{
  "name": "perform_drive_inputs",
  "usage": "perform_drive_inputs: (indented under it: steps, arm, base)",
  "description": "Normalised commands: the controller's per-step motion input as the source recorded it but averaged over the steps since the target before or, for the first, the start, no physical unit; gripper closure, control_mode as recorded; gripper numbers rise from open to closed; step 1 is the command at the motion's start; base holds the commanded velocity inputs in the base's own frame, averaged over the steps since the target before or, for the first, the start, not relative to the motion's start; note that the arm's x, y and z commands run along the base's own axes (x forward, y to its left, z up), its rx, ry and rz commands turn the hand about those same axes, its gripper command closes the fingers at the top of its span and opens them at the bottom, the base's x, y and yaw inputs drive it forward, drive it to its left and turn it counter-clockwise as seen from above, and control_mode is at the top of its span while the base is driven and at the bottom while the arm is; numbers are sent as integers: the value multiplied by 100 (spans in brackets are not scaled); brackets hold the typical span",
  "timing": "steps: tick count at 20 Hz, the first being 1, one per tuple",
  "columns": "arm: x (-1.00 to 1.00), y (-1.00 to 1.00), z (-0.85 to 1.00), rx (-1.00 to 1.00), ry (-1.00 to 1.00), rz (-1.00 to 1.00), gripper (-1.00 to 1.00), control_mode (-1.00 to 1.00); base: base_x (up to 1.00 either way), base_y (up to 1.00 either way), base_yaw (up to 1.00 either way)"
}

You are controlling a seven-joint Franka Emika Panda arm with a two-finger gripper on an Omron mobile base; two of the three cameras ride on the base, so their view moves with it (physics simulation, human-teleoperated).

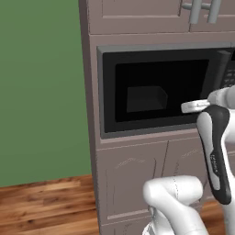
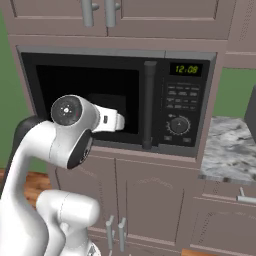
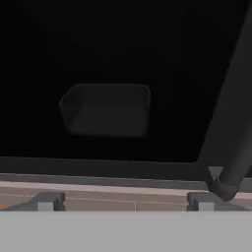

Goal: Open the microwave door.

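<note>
The microwave [image 2: 117, 52] is built into mauve-brown cabinetry. Its door [image 1: 156, 92] [image 2: 90, 95] lies flush with the frame, the black glass [image 3: 123, 59] showing a dim box-shaped container [image 3: 106, 109] inside. The vertical dark bar handle [image 2: 148, 105] [image 1: 222, 69] [image 3: 236, 123] runs along the door's right edge. My gripper [image 3: 123, 202] points at the lower part of the glass, left of the handle's foot, and is open with nothing between its fingertips [image 3: 47, 199]. The white hand [image 1: 195, 106] [image 2: 110, 121] hovers just in front of the door.
A black control panel [image 2: 182, 102] with clock and round knob sits right of the handle. Cabinet doors with silver handles [image 2: 97, 12] are above, more cabinet doors [image 2: 115, 232] below. A marble counter [image 2: 230, 145] is at the right, a green wall [image 1: 41, 92] at the left.
</note>
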Motion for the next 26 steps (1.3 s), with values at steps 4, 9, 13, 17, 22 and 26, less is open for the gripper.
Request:
perform_drive_inputs:
  steps: [4,9,13,17,22,26]
  arm:
    - [-11,-73,29,0,-9,-1,-100,-100]
    - [-1,-82,7,0,-8,-2,-100,-100]
    - [1,-61,0,0,-20,0,-100,-100]
    - [7,-10,0,0,-26,0,-100,-100]
    - [25,0,0,0,-21,0,-100,-100]
    - [43,-2,0,0,-11,0,-100,-100]
  base:
    - [0,0,0]
    - [0,0,0]
    - [0,0,0]
    - [0,0,0]
    - [0,0,0]
    - [0,0,0]
